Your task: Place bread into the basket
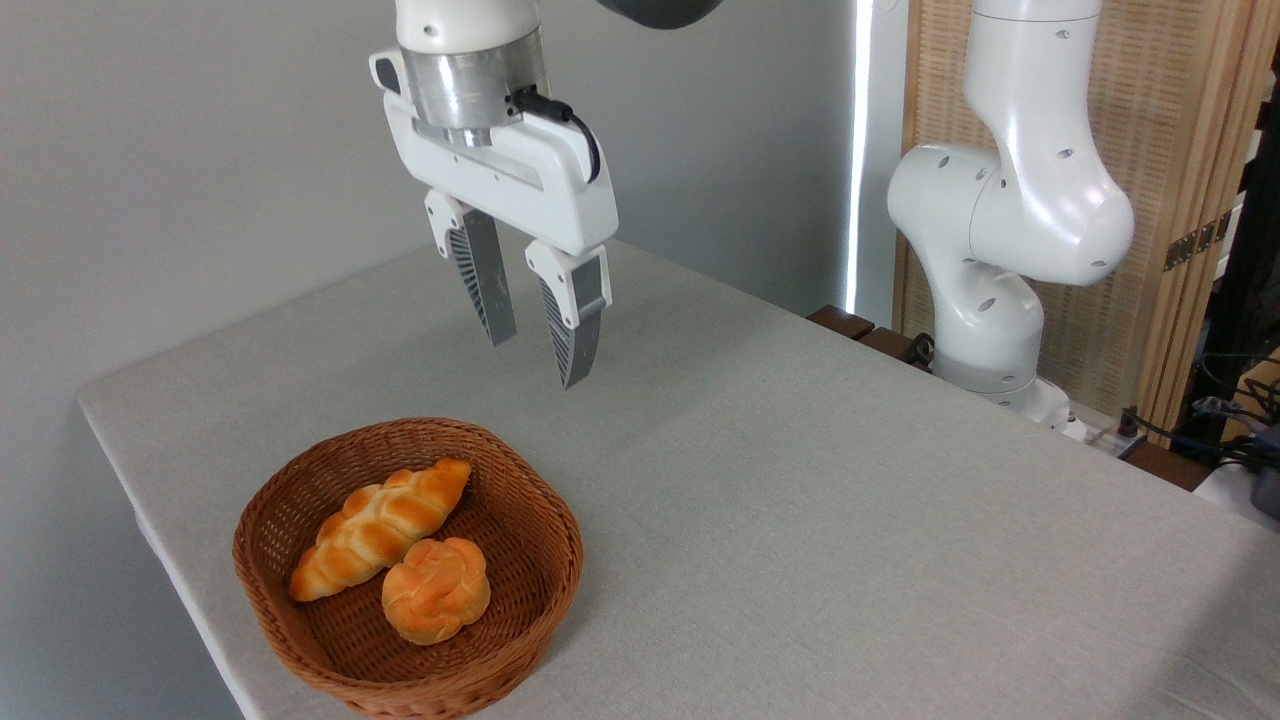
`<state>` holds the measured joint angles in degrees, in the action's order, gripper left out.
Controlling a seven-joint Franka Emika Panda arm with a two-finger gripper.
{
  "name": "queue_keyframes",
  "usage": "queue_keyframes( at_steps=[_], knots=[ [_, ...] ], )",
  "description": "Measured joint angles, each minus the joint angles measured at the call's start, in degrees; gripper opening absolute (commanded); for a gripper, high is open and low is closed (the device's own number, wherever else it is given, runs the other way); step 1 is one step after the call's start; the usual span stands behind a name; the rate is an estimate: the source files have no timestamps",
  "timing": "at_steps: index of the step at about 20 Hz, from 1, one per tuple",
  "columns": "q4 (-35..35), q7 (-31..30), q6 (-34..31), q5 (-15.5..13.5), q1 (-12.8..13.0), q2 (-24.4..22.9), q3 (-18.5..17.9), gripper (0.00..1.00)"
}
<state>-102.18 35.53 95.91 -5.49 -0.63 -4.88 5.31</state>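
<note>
Camera view: bun (436, 589) sitting in the basket (545, 565) by the table's (800, 500) near left corner, touching the braided loaf (380, 528). Gripper (537, 358) high above, parted, empty-handed. Little left to spoil, barring a careless dip onto the rim. Nothing blocking.

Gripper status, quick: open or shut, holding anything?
Gripper: open, empty, up above the table; the round bun lies in the basket.
</note>
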Motion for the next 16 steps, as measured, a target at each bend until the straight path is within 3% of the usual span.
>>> queue_keyframes(
  at_steps=[6, 11, 16],
  knots=[
    [0.07, -0.46, 3.87, 2.29, 0.04, 0.89, -0.90, 1.00],
    [0.55, -0.46, 4.69, 2.30, 6.18, 0.79, -8.47, 1.00],
    [2.12, -0.47, 4.76, 2.30, 6.93, 0.83, -8.93, 1.00]
  ],
)
